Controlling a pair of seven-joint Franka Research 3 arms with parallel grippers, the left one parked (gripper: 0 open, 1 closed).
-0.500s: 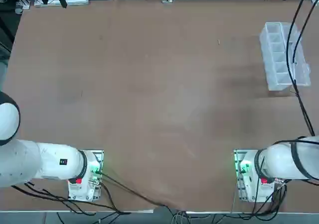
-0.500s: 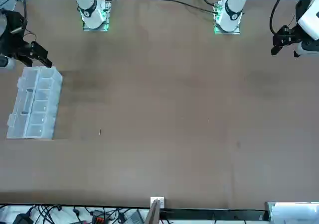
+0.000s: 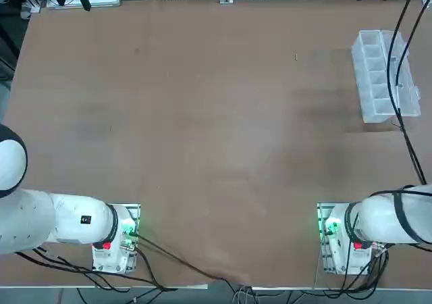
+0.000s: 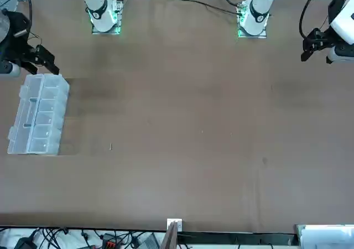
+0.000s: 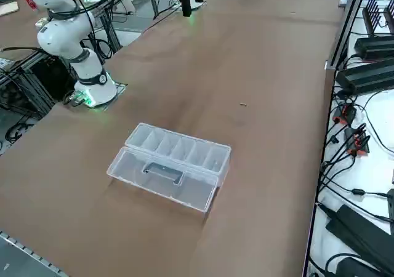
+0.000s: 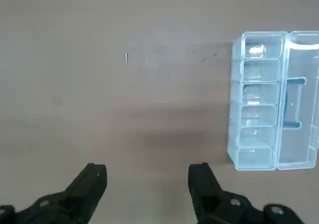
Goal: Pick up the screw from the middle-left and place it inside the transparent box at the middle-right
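We see the right gripper (image 6: 147, 176) held high over the table (image 3: 202, 135), fingers (image 6: 92, 179) spread wide w/ nothing between them, bare brown surface showing in the gap. In the front view it hangs just beside the transparent box (image 4: 37, 114), at the box's end nearest the robot's base.

The transparent box (image 3: 381, 74) lies flat near the table's right edge, lid swung open to the side, approx five small compartments in a row, all uncovered. A black cable runs across above it in the top view.

The screw (image 3: 295, 57), a tiny dark sliver, lies on bare table well apart from the box, on the box's open-compartment side, opposite the lid. In the wrist view the screw (image 6: 126, 58) is level w/ the box's far end; nothing touches it.
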